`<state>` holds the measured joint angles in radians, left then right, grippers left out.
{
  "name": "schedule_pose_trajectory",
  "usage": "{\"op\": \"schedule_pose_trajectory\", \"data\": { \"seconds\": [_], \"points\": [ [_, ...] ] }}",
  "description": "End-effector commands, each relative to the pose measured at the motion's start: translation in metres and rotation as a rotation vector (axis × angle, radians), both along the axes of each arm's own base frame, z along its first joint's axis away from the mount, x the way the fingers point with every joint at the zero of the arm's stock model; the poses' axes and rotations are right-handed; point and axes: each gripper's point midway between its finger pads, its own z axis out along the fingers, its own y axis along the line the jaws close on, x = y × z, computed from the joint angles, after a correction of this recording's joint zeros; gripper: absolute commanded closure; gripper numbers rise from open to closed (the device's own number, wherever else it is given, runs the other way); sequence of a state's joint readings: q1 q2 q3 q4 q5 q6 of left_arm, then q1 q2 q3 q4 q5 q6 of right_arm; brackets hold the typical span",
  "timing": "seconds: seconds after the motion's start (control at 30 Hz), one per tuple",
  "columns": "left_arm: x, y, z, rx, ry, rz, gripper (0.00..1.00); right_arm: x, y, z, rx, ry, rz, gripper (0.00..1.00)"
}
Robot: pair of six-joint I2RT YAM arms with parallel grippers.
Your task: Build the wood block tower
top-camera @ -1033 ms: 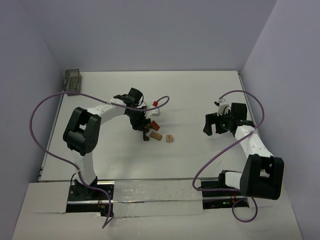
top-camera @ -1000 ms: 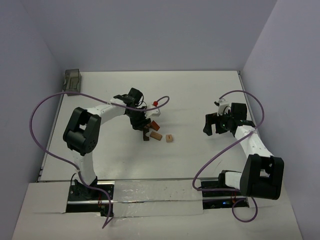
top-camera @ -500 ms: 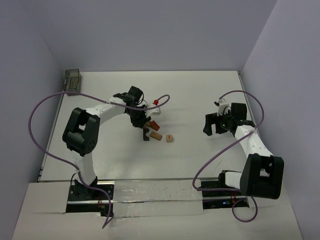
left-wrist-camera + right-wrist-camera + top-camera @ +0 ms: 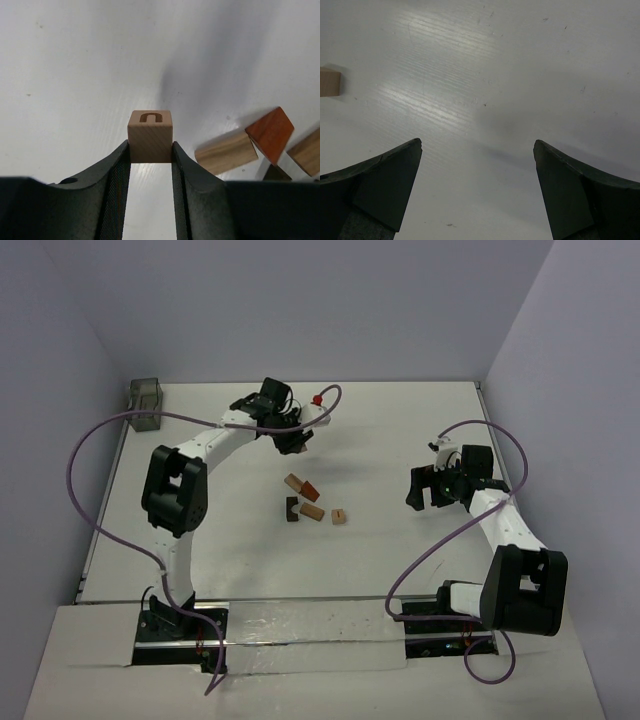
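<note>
My left end effector (image 4: 150, 151) is clamped on a tan cube (image 4: 150, 131), held over the bench (image 4: 75, 60) toward its far edge, with open bench all round. One face of the cube bears an engraved arch, like an inverted U. The other blocks (image 4: 312, 511) lie loose mid-bench. My right end effector (image 4: 476, 146) stands apart over bare bench, toward the right edge.

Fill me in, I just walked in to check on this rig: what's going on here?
A block tower is being built. The left end effector is clamped on a tan cube with an engraved mark, holding it toward the far side of the table, away from the other blocks. Those lie loose near the middle, tan and reddish-brown pieces, and nothing looks stacked yet. The right end effector is open over bare table and holds nothing.
</note>
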<state>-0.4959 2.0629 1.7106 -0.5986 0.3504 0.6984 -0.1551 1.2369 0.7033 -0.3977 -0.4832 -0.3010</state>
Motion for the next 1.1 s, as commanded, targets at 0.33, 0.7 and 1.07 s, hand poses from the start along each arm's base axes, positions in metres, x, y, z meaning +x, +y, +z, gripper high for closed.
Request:
{"op": "schedule_pose_trajectory", "data": {
  "seconds": [0.33,0.7,1.07],
  "points": [
    [-0.033,0.009,-0.049,0.076,0.164,-0.040,1.00,0.016,0.000,0.019,0.009,-0.048,-0.002,0.00],
    [-0.156,0.036,-0.074,0.187,0.272,-0.217,1.00,0.015,0.002,0.019,0.015,-0.048,0.004,0.00],
    [-0.129,0.035,-0.041,0.155,0.228,-0.214,1.00,0.014,0.003,0.018,0.020,-0.042,0.003,0.00]
  ]
}}
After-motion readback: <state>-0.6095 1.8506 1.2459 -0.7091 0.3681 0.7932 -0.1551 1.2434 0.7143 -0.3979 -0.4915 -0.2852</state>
